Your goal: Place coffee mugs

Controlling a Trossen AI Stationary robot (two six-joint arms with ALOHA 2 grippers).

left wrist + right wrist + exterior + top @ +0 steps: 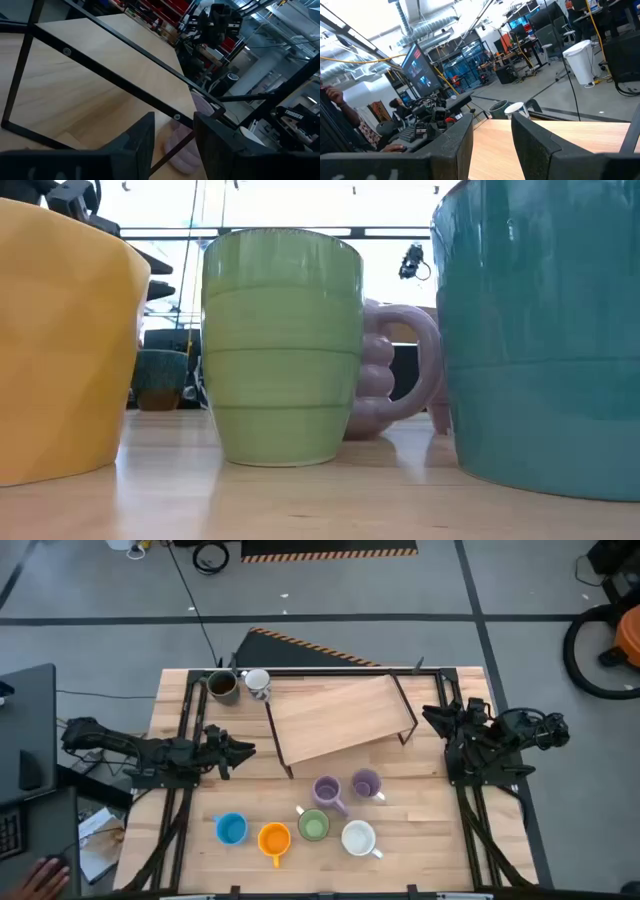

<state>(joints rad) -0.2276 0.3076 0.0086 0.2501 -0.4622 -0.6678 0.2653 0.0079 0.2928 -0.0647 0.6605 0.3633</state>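
Six coffee mugs stand upright near the table's front edge: blue [231, 829], orange [274, 838], green [314, 826], white [359, 838] and two lilac [327, 792] [366, 785]. The orange [60, 350], green [282, 345] and white [540, 330] mugs, the last teal on its outside, fill the low view. A dark brown mug [222, 687] and a white-grey patterned mug [258, 685] stand at the far left. My left gripper [240, 750] [175, 122] hovers open at the left of the wooden shelf [340, 718]. My right gripper [430, 718] [492, 120] is open at the shelf's right end. Neither holds anything.
The wooden shelf on its black metal frame [120, 55] takes up the table's middle, tilted slightly. Black rails run along both table sides [185, 740]. A person's hand [45, 875] shows off the table's near left corner, and people sit in the room beyond [395, 107].
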